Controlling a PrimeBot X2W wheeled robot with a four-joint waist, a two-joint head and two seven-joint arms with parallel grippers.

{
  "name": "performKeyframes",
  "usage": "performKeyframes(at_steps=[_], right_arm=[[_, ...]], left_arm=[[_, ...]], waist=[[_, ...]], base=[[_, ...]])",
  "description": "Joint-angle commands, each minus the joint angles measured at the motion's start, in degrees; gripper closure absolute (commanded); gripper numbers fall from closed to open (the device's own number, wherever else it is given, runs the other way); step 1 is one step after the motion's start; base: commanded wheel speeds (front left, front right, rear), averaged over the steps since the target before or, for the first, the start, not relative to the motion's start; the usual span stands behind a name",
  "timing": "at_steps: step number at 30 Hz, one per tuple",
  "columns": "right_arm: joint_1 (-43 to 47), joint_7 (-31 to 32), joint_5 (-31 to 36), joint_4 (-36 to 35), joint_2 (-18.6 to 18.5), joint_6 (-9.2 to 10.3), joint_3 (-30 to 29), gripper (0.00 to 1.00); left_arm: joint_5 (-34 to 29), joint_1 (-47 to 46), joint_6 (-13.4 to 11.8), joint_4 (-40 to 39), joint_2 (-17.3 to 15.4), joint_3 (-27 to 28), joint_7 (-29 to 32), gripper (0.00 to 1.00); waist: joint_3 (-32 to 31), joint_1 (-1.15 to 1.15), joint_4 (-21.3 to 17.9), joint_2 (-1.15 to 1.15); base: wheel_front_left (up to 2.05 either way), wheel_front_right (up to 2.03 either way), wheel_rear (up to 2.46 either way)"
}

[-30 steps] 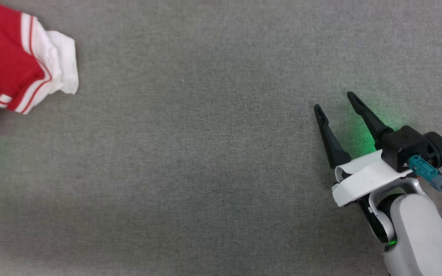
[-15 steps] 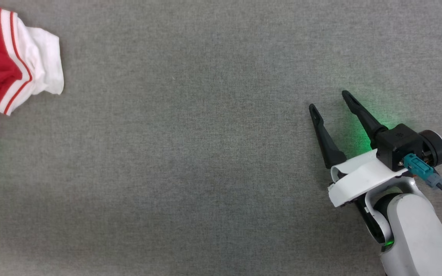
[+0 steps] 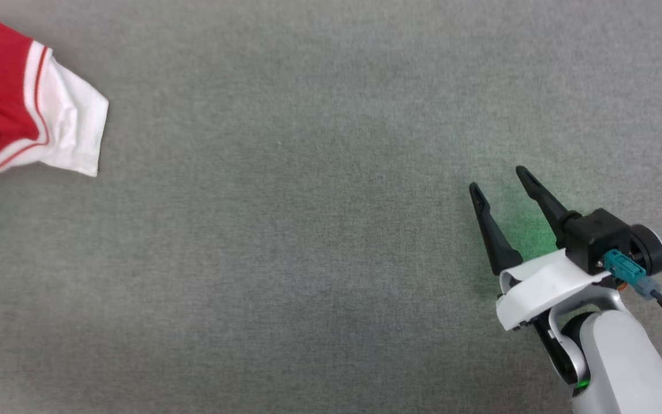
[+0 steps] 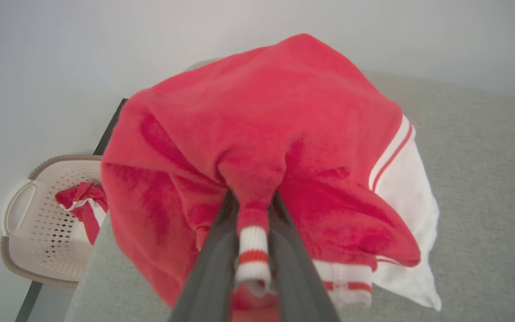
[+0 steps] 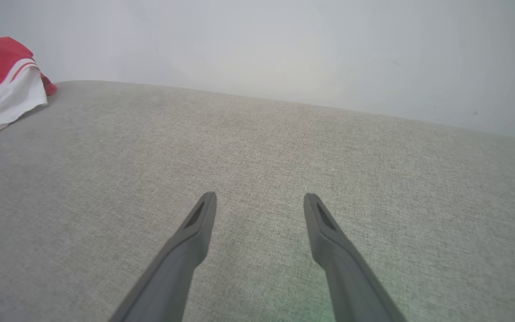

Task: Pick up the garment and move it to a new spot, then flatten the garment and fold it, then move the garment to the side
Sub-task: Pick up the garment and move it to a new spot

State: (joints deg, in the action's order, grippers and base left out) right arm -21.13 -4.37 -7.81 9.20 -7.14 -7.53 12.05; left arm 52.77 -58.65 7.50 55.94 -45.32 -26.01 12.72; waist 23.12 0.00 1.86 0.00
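Left claw [image 4: 253,203] pinched shut on a garment [image 4: 262,112] fold, garment bunched near the bench [image 3: 308,241] edge. Right claw [image 3: 497,179] wide, empty, well apart.

Grey fabric surf. [image 3: 308,259], pale wall [image 5: 284,44]

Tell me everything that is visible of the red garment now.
The garment is bright red, soft, fleece-like fabric with white hem bands carrying thin red stripes and a white lining. It is bunched up, not flat, at the far left of the grey cloth surface, its white part lying on it. The left gripper is shut on a fold of it.
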Motion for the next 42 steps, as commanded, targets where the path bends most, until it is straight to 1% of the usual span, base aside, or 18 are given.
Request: performKeyframes(at_steps=[1,5,9,12,17,23,27,30,31,36,40,42], right_arm=[[0.97,-0.44,-0.31,0.39,0.03,0.08,-0.21,0.00],[1.85,-1.15,-0.77,1.47,0.22,0.08,-0.63,0.00],[2.01,-1.67,-1.18,2.21,0.46,0.08,-0.87,0.00],[2.39,-2.00,-1.56,2.86,0.53,0.08,-1.07,0.00],[2.96,-2.49,-1.90,3.58,0.87,0.08,-1.20,0.00],[3.03,-3.13,-2.30,4.14,0.60,0.08,-1.65,0.00],[3.01,-3.70,-2.41,4.46,0.60,0.08,-2.58,0.00],[3.31,-4.02,-2.42,4.65,0.40,0.08,-3.84,0.00],[3.31,-4.02,-2.42,4.65,0.40,0.08,-3.84,0.00],[3.60,-4.67,-2.30,4.82,0.05,0.08,-6.53,0.00],[3.33,-5.22,-1.73,5.05,-0.26,0.08,-9.32,0.00],[2.98,-5.29,-1.50,5.16,-0.40,0.08,-10.76,0.00]], left_arm=[[-0.16,-0.64,-0.07,-0.61,-0.98,-0.02,-1.18,1.00],[-1.18,-1.48,-0.06,-2.75,-2.42,-0.92,-3.43,1.00],[-2.45,-2.96,-0.28,-5.37,-4.08,-1.62,-4.33,1.00],[-3.25,-3.48,-0.74,-8.03,-4.47,-2.19,-3.78,1.00],[-3.70,-2.84,-2.54,-13.75,-6.24,-2.63,-1.15,1.00],[-1.70,0.50,-5.97,-23.00,-8.52,-1.80,2.48,1.00],[-0.36,4.08,-8.45,-30.09,-10.34,-1.41,4.74,1.00],[0.80,6.56,-10.78,-35.69,-11.64,-0.86,6.23,1.00],[0.80,6.56,-10.78,-35.69,-11.64,-0.86,6.23,1.00],[2.72,10.59,-14.85,-44.68,-13.10,-0.34,8.80,1.00],[3.76,12.91,-18.12,-51.26,-13.50,-0.59,11.39,1.00],[4.06,13.51,-19.28,-54.23,-13.36,-0.94,12.46,1.00]], waist=[[-2.81,0.00,1.06,0.00],[-5.57,0.00,1.86,0.00],[-7.89,0.00,2.54,0.00],[-9.56,0.00,3.07,0.00],[-12.08,0.00,3.52,0.00],[-14.37,0.00,3.29,0.00],[-15.64,0.00,2.16,0.00],[-16.29,0.00,0.99,0.00],[-16.29,0.00,0.99,0.00],[-16.68,0.00,-1.67,0.00],[-16.38,0.00,-4.28,0.00],[-16.03,0.00,-5.65,0.00]], base=[[0.00,0.00,0.00],[0.00,0.00,0.00],[0.00,0.00,0.00],[0.00,0.00,0.00],[0.00,0.00,0.00],[0.00,0.00,0.00],[0.00,0.00,0.00],[0.00,0.00,0.00],[0.00,0.00,0.00],[0.00,0.00,0.00],[0.00,0.00,0.00],[0.00,0.00,0.00]])
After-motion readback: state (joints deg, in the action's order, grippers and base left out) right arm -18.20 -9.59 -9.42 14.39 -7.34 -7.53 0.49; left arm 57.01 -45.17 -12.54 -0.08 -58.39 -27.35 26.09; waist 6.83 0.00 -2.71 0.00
